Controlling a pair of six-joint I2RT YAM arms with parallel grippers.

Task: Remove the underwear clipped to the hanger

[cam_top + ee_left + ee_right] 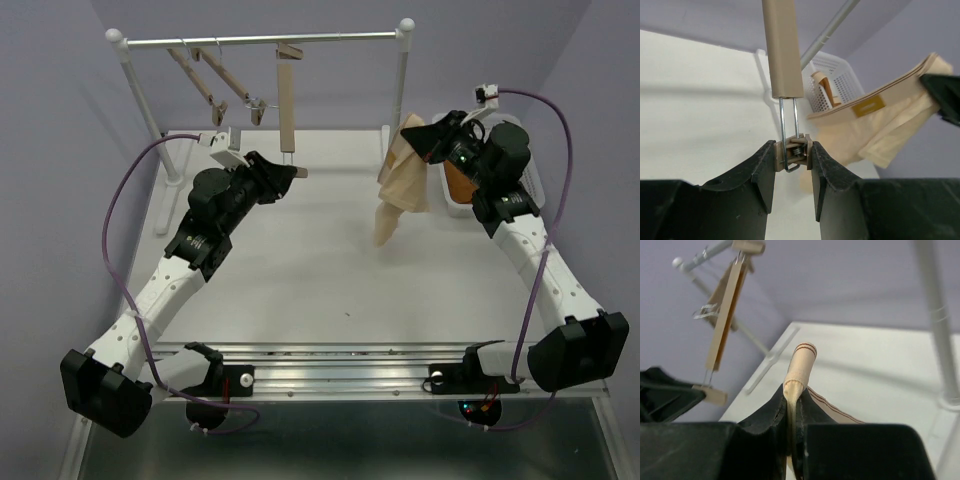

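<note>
The hanger [285, 98] hangs from the rail, a light-wood bar. My left gripper [298, 172] is shut on its near clip [795, 151], the jaws squeezing both sides of it. The underwear [401, 190], pale beige, hangs limp from my right gripper [418, 137], to the right of the hanger and apart from it. In the right wrist view the gripper [794, 390] pinches a folded band of the underwear [801, 362]. In the left wrist view the underwear [880, 120] is spread out to the right, away from the clip.
Two more wooden hangers [215, 80] hang slanted on the rail [260, 41] at the left. A white basket [528, 170] at the right holds an orange-brown cloth [458, 186]. The rack's right post [402, 80] stands just behind the underwear.
</note>
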